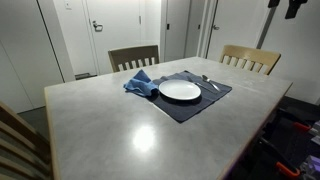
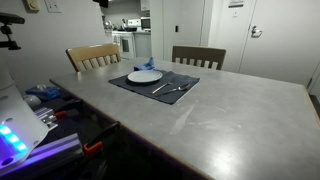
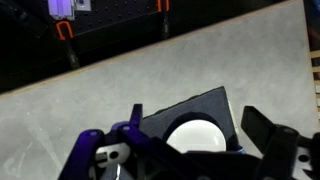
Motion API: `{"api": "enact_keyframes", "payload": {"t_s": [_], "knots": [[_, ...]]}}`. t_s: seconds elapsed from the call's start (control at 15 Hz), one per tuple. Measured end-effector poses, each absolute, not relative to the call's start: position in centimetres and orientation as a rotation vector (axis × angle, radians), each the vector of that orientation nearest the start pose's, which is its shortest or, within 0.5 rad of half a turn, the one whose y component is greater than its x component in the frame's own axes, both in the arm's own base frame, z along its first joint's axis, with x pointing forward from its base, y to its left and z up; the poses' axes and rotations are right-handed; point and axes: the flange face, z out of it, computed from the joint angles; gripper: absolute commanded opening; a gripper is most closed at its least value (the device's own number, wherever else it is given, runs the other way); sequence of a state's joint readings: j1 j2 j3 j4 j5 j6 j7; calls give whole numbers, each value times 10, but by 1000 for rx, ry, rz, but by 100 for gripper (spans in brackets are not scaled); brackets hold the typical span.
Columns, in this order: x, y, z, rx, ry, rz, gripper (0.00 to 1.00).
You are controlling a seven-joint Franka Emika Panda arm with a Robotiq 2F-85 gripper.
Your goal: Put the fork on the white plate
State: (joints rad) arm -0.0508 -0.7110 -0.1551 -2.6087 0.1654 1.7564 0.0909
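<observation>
A white plate lies on a dark placemat at the far side of the grey table. The fork lies on the placemat beside the plate, apart from it. Both also show in an exterior view, the plate and the fork. My gripper is open and empty, high above the table. In the wrist view the plate shows between the fingers, far below. The fork is not clear in the wrist view.
A crumpled blue napkin lies at the placemat's edge next to the plate. Two wooden chairs stand at the far side of the table. Equipment and cables lie beside the table.
</observation>
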Motion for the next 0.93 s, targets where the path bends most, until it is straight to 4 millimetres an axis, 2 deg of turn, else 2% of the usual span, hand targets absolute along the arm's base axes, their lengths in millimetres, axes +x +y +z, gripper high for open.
{"api": "enact_keyframes", "payload": {"t_s": [0.27,0.47,0.73,0.93], "knots": [[316,-50,463,-2850,408,201,100],[322,-48,465,-2922,312,127,100],[342,-55,467,-3066,162,-54,100],[363,-60,458,-3129,39,-131,100]]}}
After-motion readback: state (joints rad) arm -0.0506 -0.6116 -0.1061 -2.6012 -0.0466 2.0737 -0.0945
